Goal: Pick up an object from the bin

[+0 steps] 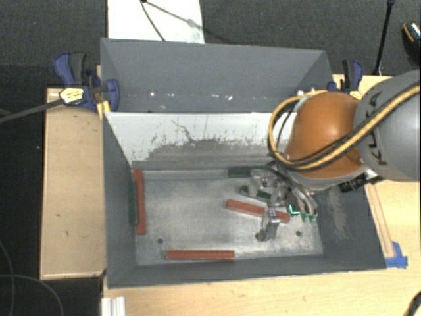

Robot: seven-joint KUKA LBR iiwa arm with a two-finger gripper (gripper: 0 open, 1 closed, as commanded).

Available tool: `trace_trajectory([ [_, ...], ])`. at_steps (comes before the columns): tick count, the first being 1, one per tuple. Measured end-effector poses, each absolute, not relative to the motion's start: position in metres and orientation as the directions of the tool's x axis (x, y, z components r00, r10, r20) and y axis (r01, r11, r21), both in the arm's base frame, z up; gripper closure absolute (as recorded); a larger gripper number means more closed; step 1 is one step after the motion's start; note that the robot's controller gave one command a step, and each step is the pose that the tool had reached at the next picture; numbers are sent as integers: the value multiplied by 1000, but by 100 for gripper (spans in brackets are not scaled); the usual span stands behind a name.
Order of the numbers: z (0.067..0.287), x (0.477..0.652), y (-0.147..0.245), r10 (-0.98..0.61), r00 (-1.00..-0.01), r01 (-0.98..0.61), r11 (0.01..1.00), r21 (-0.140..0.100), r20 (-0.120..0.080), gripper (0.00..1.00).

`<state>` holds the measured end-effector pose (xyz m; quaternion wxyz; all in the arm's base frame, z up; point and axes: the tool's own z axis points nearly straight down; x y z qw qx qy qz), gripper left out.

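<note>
**Pincer (268, 228) hanging beside red stick (245, 207) in the bin (210, 78)**

The pincer is hanging low in the bin's right half, at the right end of the red stick, which is lying slantwise on the floor. I cannot tell whether it is spread or pinching. A second stick (199, 255) is lying along the near edge.
</note>
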<state>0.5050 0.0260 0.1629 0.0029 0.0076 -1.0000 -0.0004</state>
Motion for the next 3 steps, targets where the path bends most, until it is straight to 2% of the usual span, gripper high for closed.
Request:
trace_trajectory([
  [1, 68, 573, -9, -28, -1000, -28, 1000, 0, -3, 0],
  [2, 72, 572, -8, -28, -1000, -28, 1000, 1, -3, 100],
  [3, 222, 557, 9, 105, -994, 105, 995, 2, -10, 100],
])
